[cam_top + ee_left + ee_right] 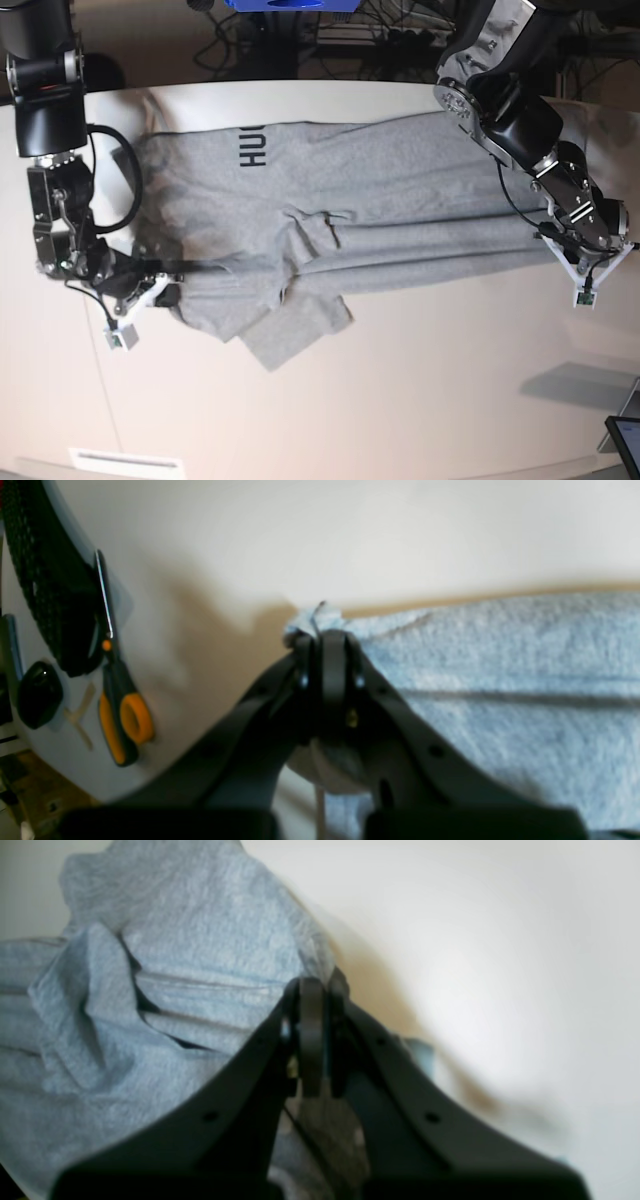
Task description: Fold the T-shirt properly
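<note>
The light grey T-shirt [400, 190] lies lengthwise across the pale table [420, 400], with black lettering [253, 147] showing near its far left end. A sleeve [300, 335] sticks out toward the front. My right gripper [168, 290] is at the shirt's left front edge, and in the right wrist view the gripper [315, 985] is shut on bunched, creased T-shirt cloth [200, 940]. My left gripper [555, 247] is at the shirt's right end. In the left wrist view this gripper [324, 635] is shut on a corner of the T-shirt [500, 680], which stretches flat to the right.
Orange-handled scissors [120, 715], a black mesh strap [50, 580] and a small black object [37, 695] lie at the table's end beyond my left gripper. A tablet corner [625, 440] sits at the front right. Cables and a blue object [290, 5] are behind the table.
</note>
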`<state>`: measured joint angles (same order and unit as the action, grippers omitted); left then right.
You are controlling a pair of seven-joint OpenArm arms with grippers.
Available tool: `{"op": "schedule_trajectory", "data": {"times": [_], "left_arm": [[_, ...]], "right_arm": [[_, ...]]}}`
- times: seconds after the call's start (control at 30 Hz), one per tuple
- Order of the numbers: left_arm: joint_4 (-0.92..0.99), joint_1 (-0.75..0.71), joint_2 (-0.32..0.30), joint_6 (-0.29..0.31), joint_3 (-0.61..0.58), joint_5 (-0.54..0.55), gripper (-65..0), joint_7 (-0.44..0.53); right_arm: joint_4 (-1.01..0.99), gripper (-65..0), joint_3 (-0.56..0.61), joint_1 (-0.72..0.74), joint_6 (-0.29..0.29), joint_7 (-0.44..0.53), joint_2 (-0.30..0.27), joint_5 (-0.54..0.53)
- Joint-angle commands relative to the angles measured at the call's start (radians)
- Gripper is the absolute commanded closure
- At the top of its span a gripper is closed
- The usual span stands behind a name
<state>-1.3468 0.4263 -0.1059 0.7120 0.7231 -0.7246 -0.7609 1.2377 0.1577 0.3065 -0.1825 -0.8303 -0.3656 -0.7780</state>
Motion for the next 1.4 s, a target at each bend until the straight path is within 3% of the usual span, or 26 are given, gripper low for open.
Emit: {"op": "schedule_trajectory", "data": {"times": [0.0, 0.33, 0.57, 0.73, 0.97, 1.17, 1.37], "left_arm": [[-0.024, 0.022, -0.021, -0.014, 0.000, -0.039, 0.0, 0.008], [-0.144, -0.036, 0.021, -0.014, -0.007, -0.106, 0.0, 0.008], [-0.167, -0.040, 0.054, -0.014, -0.006, -0.201, 0.0, 0.008], [-0.227, -0.040, 0.096, -0.014, -0.006, -0.275, 0.0, 0.008], [-0.225, -0.039, 0.099, -0.014, -0.006, -0.324, 0.0, 0.008], [-0.225, -0.054, 0.099, -0.014, -0.006, -0.324, 0.0, 0.008], [-0.260, -0.105, 0.111, -0.014, -0.007, -0.320, 0.0, 0.014]], "right_arm": [[0.021, 0.0, -0.013, 0.026, 0.005, 0.021, -0.019, 0.005], [0.021, 0.0, -0.013, 0.020, 0.008, -0.034, -0.017, 0.004], [0.021, 0.0, -0.013, 0.020, 0.119, -0.083, -0.011, 0.001], [0.021, 0.0, -0.013, 0.020, 0.133, -0.114, -0.011, 0.001], [0.083, 0.0, -0.014, 0.013, 0.179, -0.151, -0.013, 0.001], [0.199, 0.0, -0.146, -0.048, 0.179, -0.180, 0.004, 0.001], [0.244, 0.0, -0.201, -0.103, 0.179, -0.199, 0.017, 0.005]]}}
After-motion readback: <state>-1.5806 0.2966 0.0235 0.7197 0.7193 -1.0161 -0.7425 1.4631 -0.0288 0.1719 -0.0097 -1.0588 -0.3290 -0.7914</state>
